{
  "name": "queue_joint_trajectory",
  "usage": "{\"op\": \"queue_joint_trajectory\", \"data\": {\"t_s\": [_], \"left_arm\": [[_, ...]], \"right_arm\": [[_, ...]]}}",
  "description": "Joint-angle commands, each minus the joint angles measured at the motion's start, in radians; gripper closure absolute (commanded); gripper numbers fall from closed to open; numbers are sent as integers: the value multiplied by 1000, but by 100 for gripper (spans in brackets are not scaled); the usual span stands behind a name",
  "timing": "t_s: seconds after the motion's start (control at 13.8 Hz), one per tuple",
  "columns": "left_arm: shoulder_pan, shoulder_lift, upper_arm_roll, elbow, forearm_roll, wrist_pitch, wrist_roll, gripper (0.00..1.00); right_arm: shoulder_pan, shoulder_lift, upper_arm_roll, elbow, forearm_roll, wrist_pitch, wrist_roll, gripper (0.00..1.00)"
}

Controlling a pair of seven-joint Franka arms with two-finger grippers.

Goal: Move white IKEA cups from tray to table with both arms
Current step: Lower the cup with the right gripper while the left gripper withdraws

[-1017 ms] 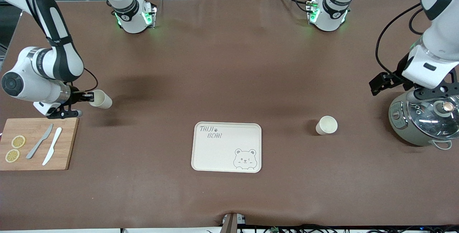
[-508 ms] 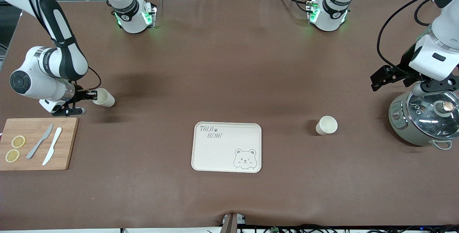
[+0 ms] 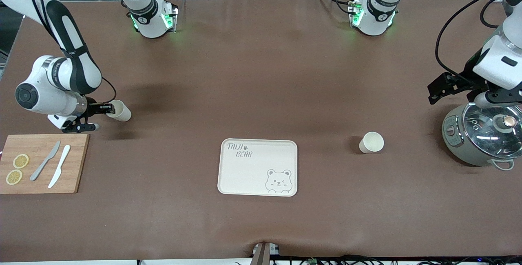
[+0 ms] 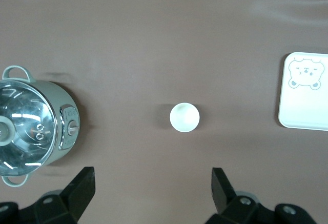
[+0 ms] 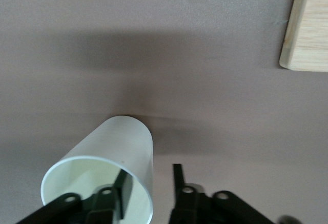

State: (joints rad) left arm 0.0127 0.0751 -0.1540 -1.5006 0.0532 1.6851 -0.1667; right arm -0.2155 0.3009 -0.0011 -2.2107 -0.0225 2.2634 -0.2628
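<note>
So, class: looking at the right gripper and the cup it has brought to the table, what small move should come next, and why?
Probably lift the right gripper straight up off the cup. One finger is inside the rim and one outside with a gap, so the wall looks released, and the cup sits on the table, off the tray. The other cup already stands there.

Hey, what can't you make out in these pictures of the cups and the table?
- Cup at the right gripper: whether its base meets the table. Too small in the front view, hidden by its own body in the right wrist view.
- Tray: left wrist view, cut off by the picture edge.
- Cooker panel markings: front view, too small.
- Cutting board: right wrist view, only a corner in frame.
</note>
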Motion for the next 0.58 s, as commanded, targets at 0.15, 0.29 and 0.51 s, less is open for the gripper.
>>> {"op": "queue_joint_trajectory", "data": {"t_s": [0.15,0.29,0.51], "left_arm": [[55,-29,1,22,-16,-94,88,0],[59,-53,-1,14,-21,-117,93,0],[41,-83,-10,-18,-24,-133,79,0]], "right_arm": [[-45,0,26,213,0,-236,-70,0],[-38,0,29,316,1,-319,-69,0],[-15,4,27,486,86,-441,-69,0]]}}
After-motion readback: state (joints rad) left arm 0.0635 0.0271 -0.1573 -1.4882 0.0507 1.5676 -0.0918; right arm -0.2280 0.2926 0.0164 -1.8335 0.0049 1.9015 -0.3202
